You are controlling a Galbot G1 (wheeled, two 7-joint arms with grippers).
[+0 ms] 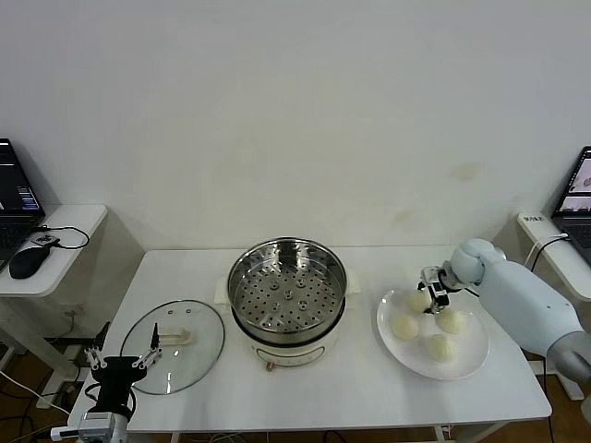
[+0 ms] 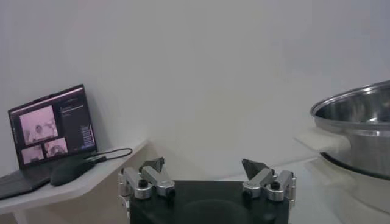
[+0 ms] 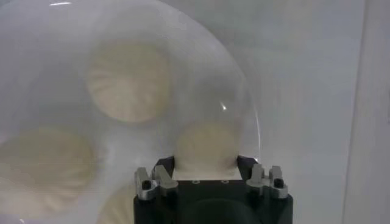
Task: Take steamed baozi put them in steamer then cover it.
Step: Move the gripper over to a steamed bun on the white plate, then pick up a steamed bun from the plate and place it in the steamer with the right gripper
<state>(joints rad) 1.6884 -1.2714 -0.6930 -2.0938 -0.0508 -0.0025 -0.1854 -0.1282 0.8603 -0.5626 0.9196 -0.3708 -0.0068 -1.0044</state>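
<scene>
Right gripper (image 1: 430, 292) clasping the rear bun (image 3: 206, 146) on the plate (image 1: 473, 365), fingers straddling its round body; left gripper (image 1: 120, 363) spread wide beside the upturned-handle lid (image 1: 174, 344)

Head camera overlooks the table (image 1: 351, 388); wrist cameras sit close, sharing it.

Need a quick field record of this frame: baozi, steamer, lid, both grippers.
baozi: four on the white plate; none in the steamer
targeted baozi: back one, nearest the steamer, between the right gripper's fingers
right gripper: down at the plate, jaws around that bun
steamer: table centre, uncovered, perforated tray bare
cover: flat on the table, left of the steamer
left gripper: open, idle near the cover's front edge
</scene>
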